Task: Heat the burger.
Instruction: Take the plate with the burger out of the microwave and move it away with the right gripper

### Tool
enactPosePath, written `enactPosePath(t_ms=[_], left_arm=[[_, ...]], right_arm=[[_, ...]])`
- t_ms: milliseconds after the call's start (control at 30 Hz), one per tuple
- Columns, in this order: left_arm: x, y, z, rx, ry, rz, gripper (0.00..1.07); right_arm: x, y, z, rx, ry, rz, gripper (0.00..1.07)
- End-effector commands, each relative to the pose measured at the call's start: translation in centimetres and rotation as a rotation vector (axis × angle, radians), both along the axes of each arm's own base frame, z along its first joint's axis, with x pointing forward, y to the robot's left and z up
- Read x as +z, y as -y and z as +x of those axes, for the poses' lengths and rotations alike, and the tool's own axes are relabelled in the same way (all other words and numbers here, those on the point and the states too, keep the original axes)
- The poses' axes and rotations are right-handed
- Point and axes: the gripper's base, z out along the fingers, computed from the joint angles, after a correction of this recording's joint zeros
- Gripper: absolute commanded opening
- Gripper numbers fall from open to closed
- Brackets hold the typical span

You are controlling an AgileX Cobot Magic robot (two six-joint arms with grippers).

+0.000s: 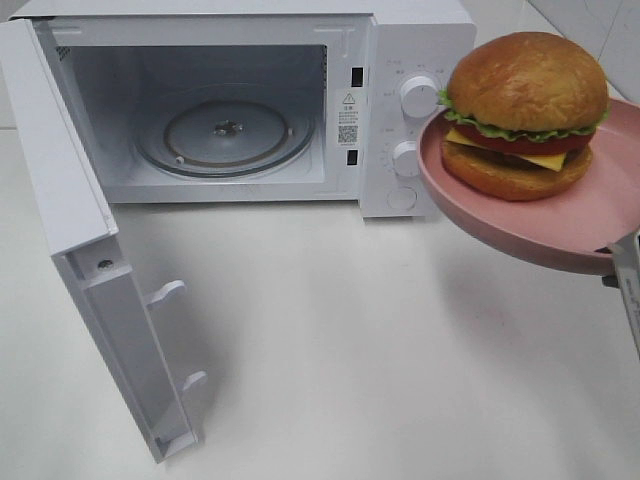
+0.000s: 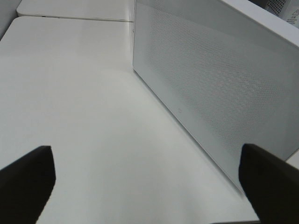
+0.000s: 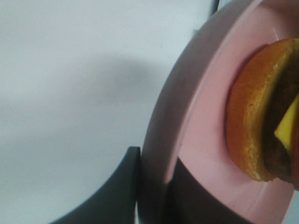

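The burger [image 1: 525,105], with a golden bun, lettuce, tomato and cheese, sits on a round pink plate [image 1: 540,235]. The plate hangs in the air at the right, in front of the microwave's knobs. My right gripper [image 1: 622,262] is shut on the plate's near rim. The right wrist view shows its dark fingers [image 3: 124,186] pinching the plate's rim [image 3: 187,121], with the burger [image 3: 252,121] just beyond. In the left wrist view my left gripper [image 2: 149,182] stands open over bare table with nothing between its fingers. It does not show in the high view.
The white microwave [image 1: 400,40] stands at the back with its door [image 1: 90,260] swung wide open to the left. Its glass turntable [image 1: 225,135] is bare. A white perforated panel [image 2: 215,84] stands close beside the left gripper.
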Motion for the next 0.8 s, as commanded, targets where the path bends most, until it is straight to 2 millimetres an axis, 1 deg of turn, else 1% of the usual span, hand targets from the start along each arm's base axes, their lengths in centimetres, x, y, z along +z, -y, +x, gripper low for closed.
enactPosePath(t_ms=[33,67,133,167,267,333,367,433,467,500,567,600,633,667,700,800], left_arm=[[0.0,0.0,0.0,0.005,0.010,-0.002,1.00],[0.0,0.0,0.0,0.005,0.010,-0.002,1.00],[0.0,0.0,0.0,0.005,0.010,-0.002,1.00],[0.0,0.0,0.0,0.005,0.010,-0.002,1.00],[0.0,0.0,0.0,0.005,0.010,-0.002,1.00],[0.0,0.0,0.0,0.005,0.010,-0.002,1.00],[0.0,0.0,0.0,0.005,0.010,-0.002,1.00],[0.0,0.0,0.0,0.005,0.010,-0.002,1.00],[0.0,0.0,0.0,0.005,0.010,-0.002,1.00],[0.0,0.0,0.0,0.005,0.010,-0.002,1.00],[0.0,0.0,0.0,0.005,0.010,-0.002,1.00],[0.0,0.0,0.0,0.005,0.010,-0.002,1.00],[0.0,0.0,0.0,0.005,0.010,-0.002,1.00],[0.0,0.0,0.0,0.005,0.010,-0.002,1.00],[0.0,0.0,0.0,0.005,0.010,-0.002,1.00],[0.0,0.0,0.0,0.005,0.010,-0.002,1.00]], right_arm=[[0.7,0.3,0.2,-0.056,0.061,0.031,0.00],[0.7,0.7,0.2,-0.115,0.062,0.027,0.00],[0.8,0.9,0.3,-0.147,0.066,0.026,0.00],[0.8,1.3,0.3,-0.209,0.075,0.035,0.00],[0.8,1.4,0.4,-0.242,0.078,0.042,0.00],[0.9,2.0,0.5,-0.358,0.091,0.068,0.00],[0.9,2.0,0.5,-0.358,0.091,0.068,0.00],[0.8,2.4,0.6,-0.464,0.101,0.087,0.00],[0.8,2.4,0.6,-0.464,0.101,0.087,0.00],[0.7,2.5,0.7,-0.521,0.099,0.096,0.00],[0.6,2.6,0.7,-0.553,0.100,0.098,0.00],[0.4,2.7,0.9,-0.612,0.099,0.092,0.00],[0.4,2.7,0.9,-0.612,0.099,0.092,0.00],[0.1,2.8,1.1,-0.679,0.098,0.085,0.00],[-0.1,2.8,1.3,-0.709,0.098,0.083,0.00],[-0.4,2.6,1.6,-0.757,0.098,0.092,0.00]])
